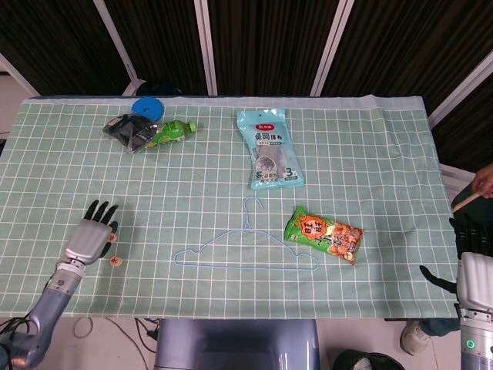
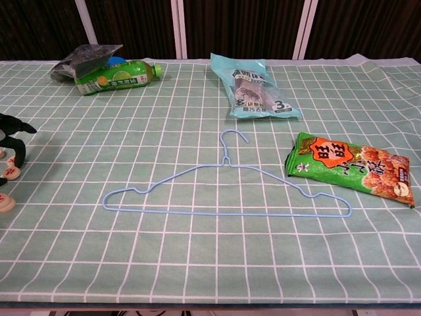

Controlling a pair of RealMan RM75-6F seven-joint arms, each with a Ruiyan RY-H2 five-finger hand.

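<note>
We see small round wooden discs (image 1: 115, 260) with red marks, lying on the surface (image 1: 370, 162) just beside our left robot hand (image 1: 91, 235), whose thumb and index finger hold one of them.

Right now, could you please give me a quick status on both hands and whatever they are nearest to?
Left hand holding a game piece between thumb and index finger. Small round wooden game pieces on the cloth beside it. Right hand off the table's right edge, grip unclear. Nothing between left hand and pieces.

blue pouch (image 2: 255, 87): "3" | snack bag (image 2: 352, 168): "旺旺"
</note>
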